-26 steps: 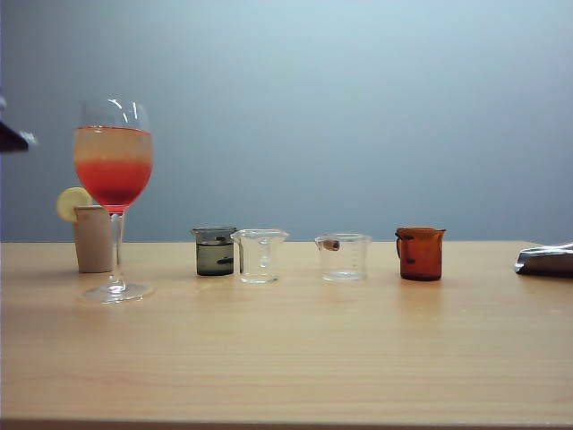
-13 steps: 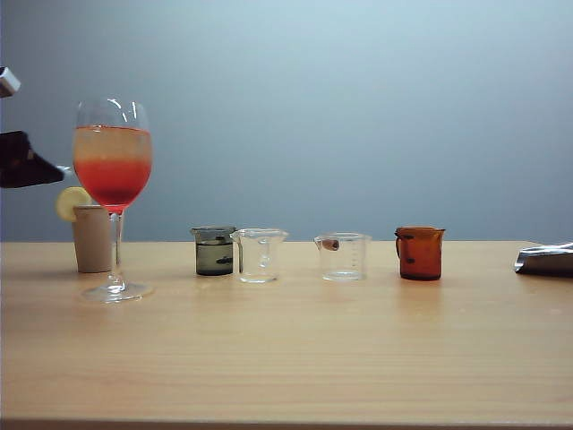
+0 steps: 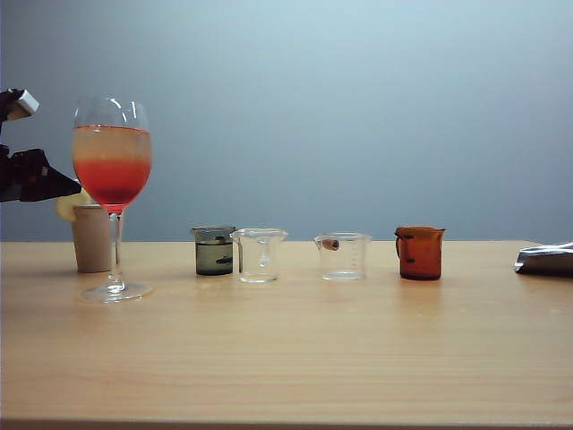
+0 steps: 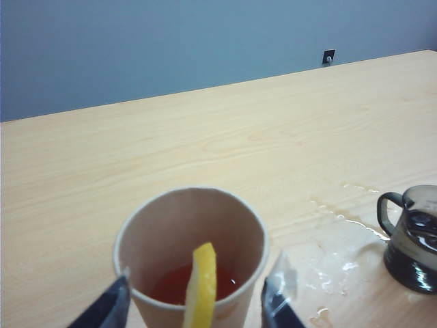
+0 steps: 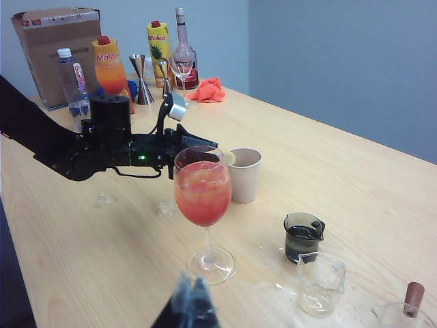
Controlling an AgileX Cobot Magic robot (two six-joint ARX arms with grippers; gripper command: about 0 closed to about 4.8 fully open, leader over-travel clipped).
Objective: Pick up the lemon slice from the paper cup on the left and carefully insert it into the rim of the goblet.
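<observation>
The left gripper (image 4: 198, 307) hovers at the paper cup (image 4: 191, 253), jaws spread either side of the upright lemon slice (image 4: 202, 287), not yet grasped. The right gripper (image 5: 193, 301), jaws closed and empty, waits near the goblet (image 5: 203, 198).

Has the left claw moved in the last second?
Yes. In the exterior view the left claw has advanced rightward and lower, toward the goblet and paper cup.
</observation>
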